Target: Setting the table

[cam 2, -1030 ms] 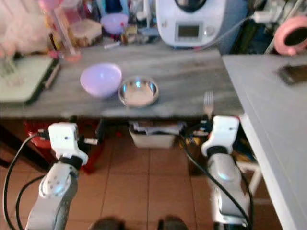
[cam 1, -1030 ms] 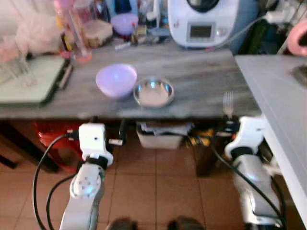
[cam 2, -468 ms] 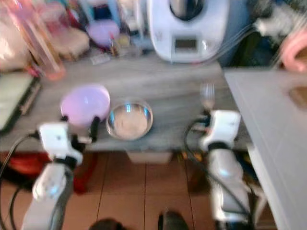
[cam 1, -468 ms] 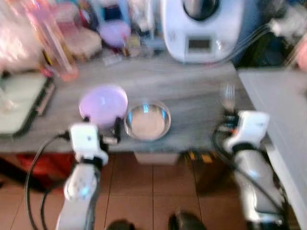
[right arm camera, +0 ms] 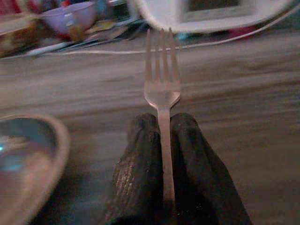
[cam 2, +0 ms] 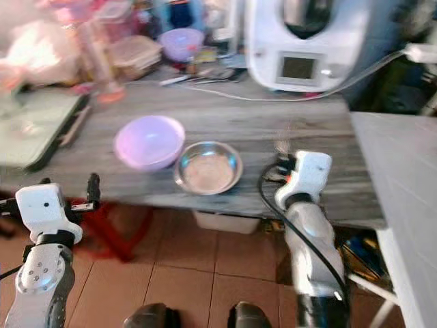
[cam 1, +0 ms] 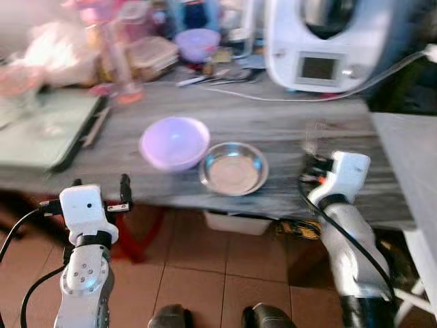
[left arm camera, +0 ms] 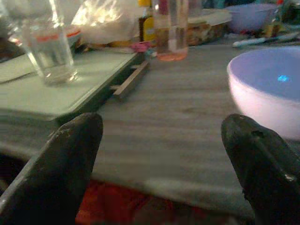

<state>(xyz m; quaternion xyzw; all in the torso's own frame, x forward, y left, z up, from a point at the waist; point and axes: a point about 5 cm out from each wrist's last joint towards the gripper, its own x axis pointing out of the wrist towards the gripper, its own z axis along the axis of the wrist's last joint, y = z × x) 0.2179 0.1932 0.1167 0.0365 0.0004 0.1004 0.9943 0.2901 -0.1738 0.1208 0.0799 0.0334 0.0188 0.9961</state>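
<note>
Right wrist view, right claw (right arm camera: 161, 133) pinching a silver metal fork (right arm camera: 162, 89) beside the round steel bowl (cam 1: 233, 168), left claw (left arm camera: 161, 154) gaping empty near the lilac plastic bowl (cam 1: 175, 142), both over the grey wood-grain table (cam 1: 273, 123).

The right gripper (right arm camera: 161, 140) is held raised and clamped on a fork (right arm camera: 162, 84); the left gripper (left arm camera: 164, 154) is held forward, fingers spread.

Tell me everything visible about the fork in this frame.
The fork is plain silvery metal with four tines and a slim handle. The right gripper pinches its handle between both black fingers, tines pointing forward, away from the robot. It is held over the grey wood-grain table, right of the steel bowl. The fork does not touch the table. In the head views it is a faint blur.
</note>
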